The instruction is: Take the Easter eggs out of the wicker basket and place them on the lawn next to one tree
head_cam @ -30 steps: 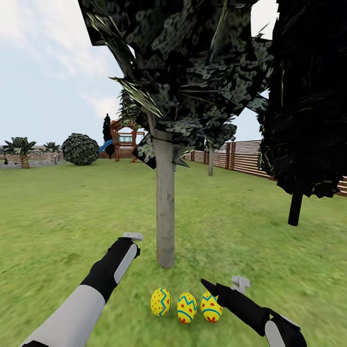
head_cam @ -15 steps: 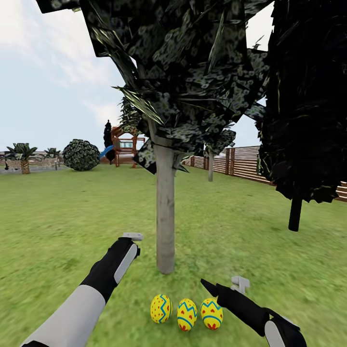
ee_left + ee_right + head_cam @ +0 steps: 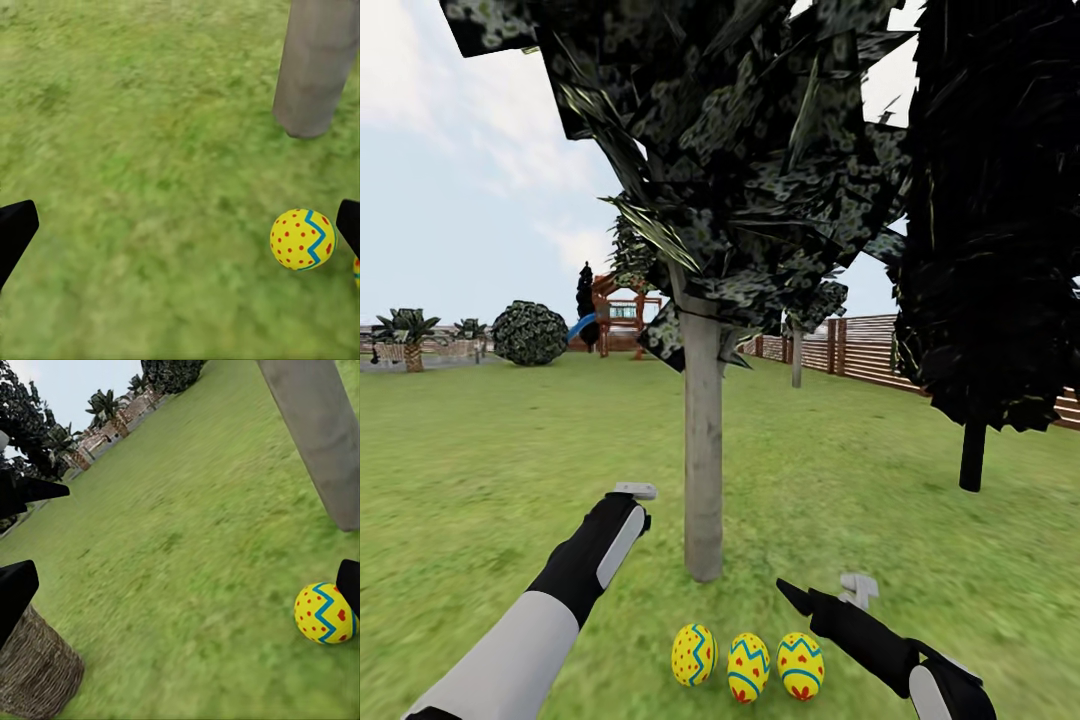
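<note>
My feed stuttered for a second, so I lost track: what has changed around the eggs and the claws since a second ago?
Only the camera view shifted: tree trunk and three Easter eggs slid down the head view together. The eggs lie in the same row on the lawn by the trunk. Left claw and right claw keep their places, both open, holding nothing.

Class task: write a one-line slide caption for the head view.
Three Easter eggs lie in a row on the lawn before the grey-trunked tree.
</note>
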Available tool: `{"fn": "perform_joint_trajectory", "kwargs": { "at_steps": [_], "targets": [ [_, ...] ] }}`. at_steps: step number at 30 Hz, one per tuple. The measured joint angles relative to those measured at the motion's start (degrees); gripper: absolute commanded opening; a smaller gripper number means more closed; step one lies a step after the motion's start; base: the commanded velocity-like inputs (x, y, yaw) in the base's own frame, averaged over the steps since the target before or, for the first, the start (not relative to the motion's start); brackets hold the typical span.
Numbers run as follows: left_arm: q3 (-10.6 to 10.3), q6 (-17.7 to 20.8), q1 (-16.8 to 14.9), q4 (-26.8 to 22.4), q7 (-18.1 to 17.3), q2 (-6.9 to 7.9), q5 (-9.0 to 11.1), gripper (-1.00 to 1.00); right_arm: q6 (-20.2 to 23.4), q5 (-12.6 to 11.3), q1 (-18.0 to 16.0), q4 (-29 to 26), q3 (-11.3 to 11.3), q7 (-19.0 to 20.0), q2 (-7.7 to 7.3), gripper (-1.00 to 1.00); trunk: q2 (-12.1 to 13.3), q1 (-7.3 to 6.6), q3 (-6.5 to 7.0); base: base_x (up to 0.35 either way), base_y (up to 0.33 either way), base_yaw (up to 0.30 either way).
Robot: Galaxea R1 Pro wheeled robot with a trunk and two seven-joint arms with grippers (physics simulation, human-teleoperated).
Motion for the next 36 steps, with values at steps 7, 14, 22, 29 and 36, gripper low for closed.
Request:
{"fn": "perform_joint_trajectory", "kwargs": {
  "at_steps": [7, 14, 22, 29, 36],
  "targets": [
    [0.0, 0.0, 0.0, 0.0, 0.0, 0.03, 0.0, 1.0, 0.0, 0.0, 0.0, 0.1, 0.0, 0.0, 0.04, 1.0, 0.1, -0.18, 0.9, 0.0, 0.0, 0.0],
    [0.0, 0.0, 0.0, 0.0, 0.0, -0.01, 0.0, 1.0, 0.0, 0.0, -0.1, 0.8, 0.0, 0.0, 0.0, 1.0, 0.2, -0.36, 1.81, 0.0, 0.0, 0.0],
    [0.0, 0.0, 0.0, 0.6, 0.0, -0.01, -0.1, 1.0, 0.0, 0.1, -0.1, 1.4, 0.0, 0.0, -0.01, 1.0, 0.3, -0.57, 2.84, 0.0, 0.0, 0.0],
    [0.0, 0.0, -0.1, 1.5, 0.0, -0.06, -0.1, 1.0, -0.1, -0.3, -0.1, 1.6, -0.2, 0.2, -0.03, 1.0, 0.4, -0.75, 3.95, 0.0, 0.0, 0.0],
    [-0.1, 0.0, -0.1, 1.6, 0.1, 0.01, -0.1, 1.0, -0.3, -0.6, -0.1, 1.6, -0.4, 0.3, -0.04, 1.0, 0.5, -0.93, 5.43, 0.0, 0.0, 0.0]
  ]
}}
